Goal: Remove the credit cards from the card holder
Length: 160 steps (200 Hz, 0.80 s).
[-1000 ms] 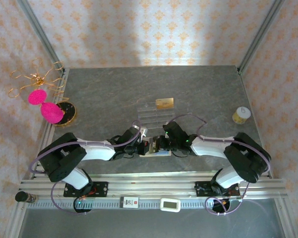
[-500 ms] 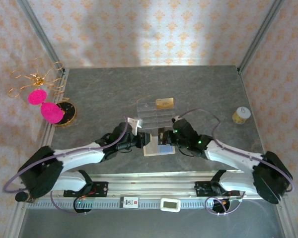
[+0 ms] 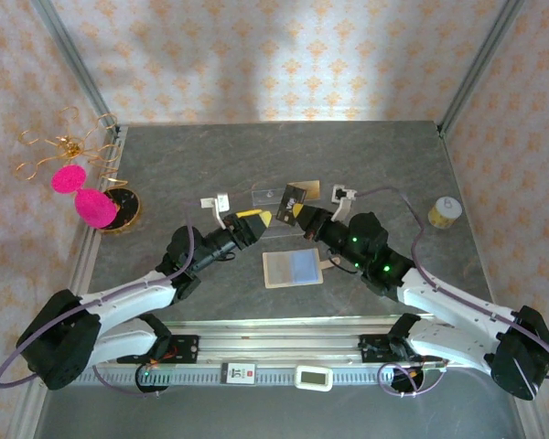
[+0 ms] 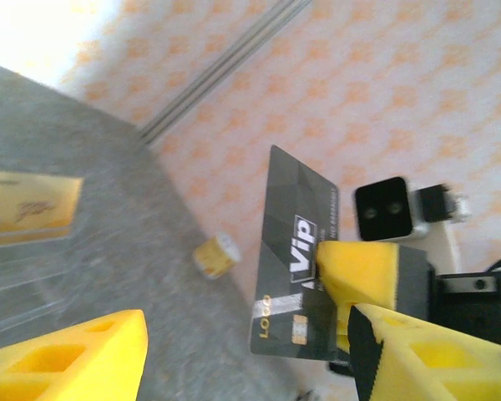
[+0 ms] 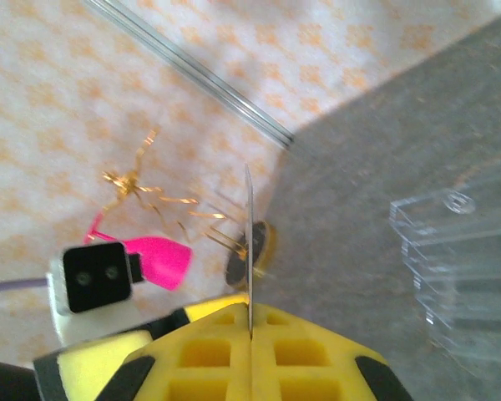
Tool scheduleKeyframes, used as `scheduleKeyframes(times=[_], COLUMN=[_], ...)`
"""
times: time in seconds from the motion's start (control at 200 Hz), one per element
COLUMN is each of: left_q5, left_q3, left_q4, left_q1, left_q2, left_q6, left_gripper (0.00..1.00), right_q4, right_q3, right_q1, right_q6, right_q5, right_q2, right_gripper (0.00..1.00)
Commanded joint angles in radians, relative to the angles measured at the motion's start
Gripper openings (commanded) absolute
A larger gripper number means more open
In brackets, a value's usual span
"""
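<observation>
Right tool [image 5: 250, 324]: closed on dark card [image 4: 296, 276], lifted above mid-bench.
Left tool [image 3: 260, 219]: open, empty, just beside that card.
Gold card [image 3: 303, 190]: at clear tray [image 3: 267, 194], mid-bench.
Card holder [image 3: 291, 268]: open flat toward near edge, apparently emptied.
Remaining: probably only setting dark card down.

Overhead, the light is bright and even, with a pale hot patch on the back wall [image 3: 256, 82] behind the grey surface [image 3: 210, 174], where shadows fall soft. In the left wrist view the corner above the surface burns out white, the near yellow fingers [image 4: 67, 359] blur, and the dark card [image 4: 296, 276] is readable. In the right wrist view the pink ornament [image 5: 159, 259] and clear tray [image 5: 459, 276] are soft.
</observation>
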Motion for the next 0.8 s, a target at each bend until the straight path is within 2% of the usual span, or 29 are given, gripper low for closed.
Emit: scheduleKeyframes(times=[0.0,0.195,0.395,0.501,0.621,0.796], left_q5=[0.054,0.078,0.049,0.024,-0.005,0.008], left_q3=[-0.006,0.002,-0.003,-0.009,-0.010,-0.007], left_q4=[0.246,0.283,0.235,0.196,0.127,0.155], left_q1=[0.003,0.004,0.004,0.005,0.005,0.006], left_q2=[0.021,0.048,0.032,-0.004,-0.052,-0.040], left_q6=[-0.085,-0.112,-0.100,-0.083,-0.048,-0.055], left_gripper=[0.63,0.51,0.50,0.51,0.60,0.59], right_q4=[0.168,0.245,0.301,0.282,0.289,0.350], right_q3=[0.007,0.032,0.034,0.029,0.012,0.029], right_q1=[-0.007,0.003,0.022,0.033,0.044,0.071], right_q6=[0.053,0.070,0.067,0.054,0.038,0.025], right_q5=[0.011,-0.004,0.004,0.035,0.055,0.011], right_q2=[0.022,0.089,0.115,0.094,0.063,0.097], right_gripper=[0.00,0.00,0.00,0.00,0.00,0.00])
